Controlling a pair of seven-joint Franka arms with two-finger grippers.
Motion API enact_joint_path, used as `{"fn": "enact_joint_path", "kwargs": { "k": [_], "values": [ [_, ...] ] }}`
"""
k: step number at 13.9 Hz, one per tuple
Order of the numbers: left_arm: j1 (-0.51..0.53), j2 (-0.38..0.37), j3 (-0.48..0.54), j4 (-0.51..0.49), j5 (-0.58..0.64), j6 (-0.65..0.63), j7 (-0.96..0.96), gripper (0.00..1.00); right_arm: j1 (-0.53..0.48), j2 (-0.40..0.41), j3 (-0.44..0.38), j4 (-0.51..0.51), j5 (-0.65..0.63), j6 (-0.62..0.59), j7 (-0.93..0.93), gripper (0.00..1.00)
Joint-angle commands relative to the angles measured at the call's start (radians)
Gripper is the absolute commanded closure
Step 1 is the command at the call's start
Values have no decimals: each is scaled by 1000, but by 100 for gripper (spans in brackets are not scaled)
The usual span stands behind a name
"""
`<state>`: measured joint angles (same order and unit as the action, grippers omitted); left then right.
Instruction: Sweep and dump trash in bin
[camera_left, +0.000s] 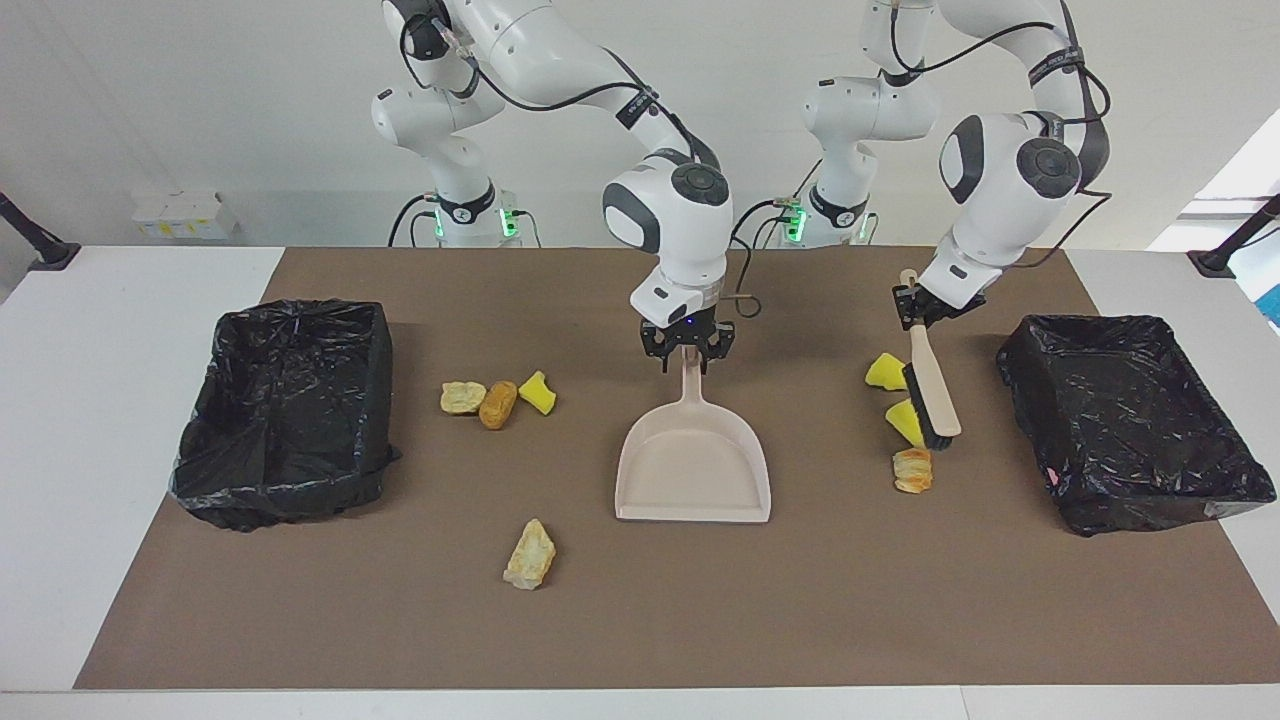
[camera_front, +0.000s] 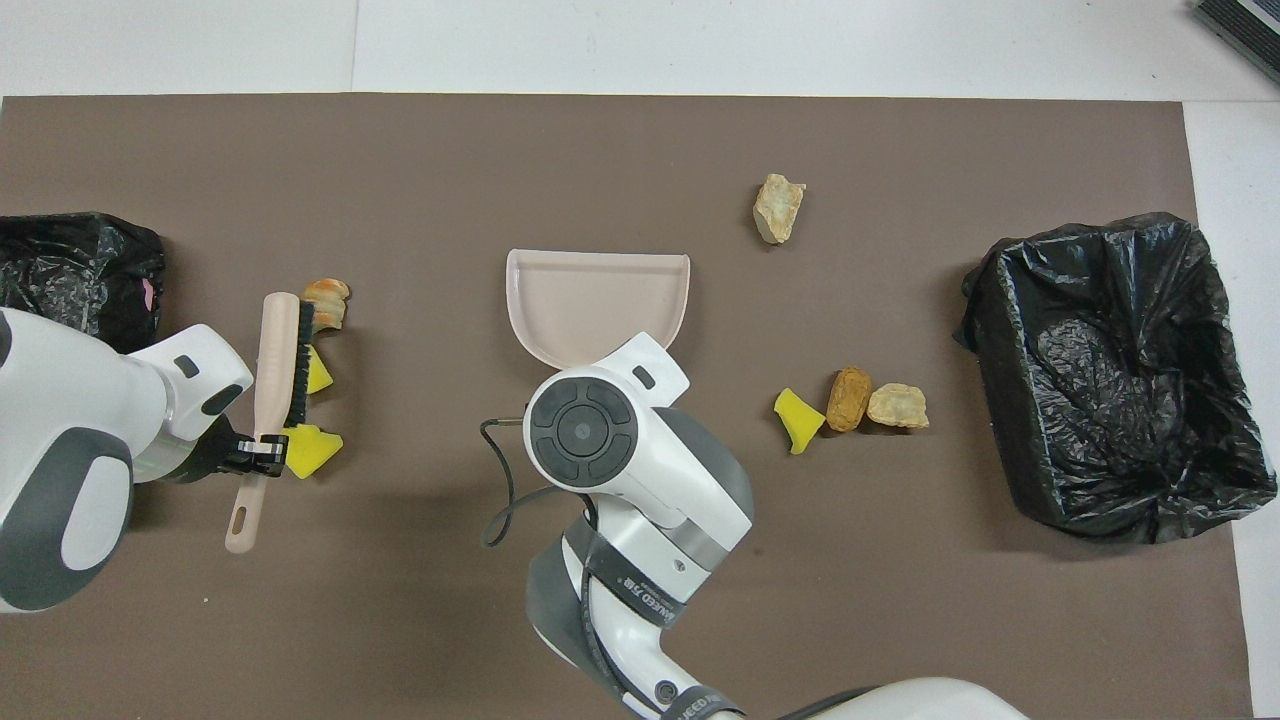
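The trash consists of small loose lumps lying on the brown mat of the counter (camera_left: 900, 620).

Trash near the left arm's end:
- Two bright yellow sponge-like chunks (camera_left: 885, 371) (camera_left: 905, 420).
- One orange-brown bread-like piece (camera_left: 912, 470), farther from the robots than the chunks.

Trash near the right arm's end:
- A tan bread piece (camera_left: 462, 397), an orange-brown bread piece (camera_left: 497, 404) and a yellow sponge chunk (camera_left: 537, 393), lying in a row.
- One beige bread lump (camera_left: 530, 554), apart from the row and farther from the robots.

Handling judgement: the lumps look light and soft. They should slide or roll under bristles rather than resist. Push them low and from the side; pinching is not needed.

The left claw (camera_left: 917, 305) is closed on the handle of the beige hand brush with black bristles (camera_left: 932, 385). The brush head is held in the air above the yellow chunks.

The right claw (camera_left: 686, 350) sits at the handle of the beige plastic dustpan (camera_left: 693, 455). Its jaws straddle the handle, partly open; a firm grip cannot be confirmed. The dustpan lies flat at mid-counter, mouth away from the robots. It holds nothing.

Two bins lined with black plastic bags (camera_left: 285, 405) (camera_left: 1130, 420) stand one at each end. No trash is visible in either.
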<state>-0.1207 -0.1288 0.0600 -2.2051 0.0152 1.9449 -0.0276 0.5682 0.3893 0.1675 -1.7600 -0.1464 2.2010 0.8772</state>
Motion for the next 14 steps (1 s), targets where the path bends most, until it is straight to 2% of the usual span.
{"fn": "enact_joint_path", "kwargs": {
  "k": [1, 4, 5, 7, 10, 14],
  "values": [
    [64, 79, -6, 80, 20, 11, 78, 100, -10, -9, 7, -22, -16, 13, -21, 54],
    [128, 92, -6, 70, 28, 57, 163, 100, -2, -9, 7, -6, -25, -23, -23, 91],
    [130, 100, -6, 68, 35, 65, 163, 100, -2, -9, 7, -4, -27, -30, -29, 97],
    [133, 130, -6, 68, 61, 94, 164, 100, -19, -9, 7, -6, -25, -47, -108, 100],
    [147, 150, -6, 65, 63, 114, 173, 100, -95, -20, 7, -9, -5, -84, -578, 100],
    [145, 159, -6, 33, 63, 155, 169, 100, -189, -82, 12, -4, 7, -147, -921, 100]
  ]
}}
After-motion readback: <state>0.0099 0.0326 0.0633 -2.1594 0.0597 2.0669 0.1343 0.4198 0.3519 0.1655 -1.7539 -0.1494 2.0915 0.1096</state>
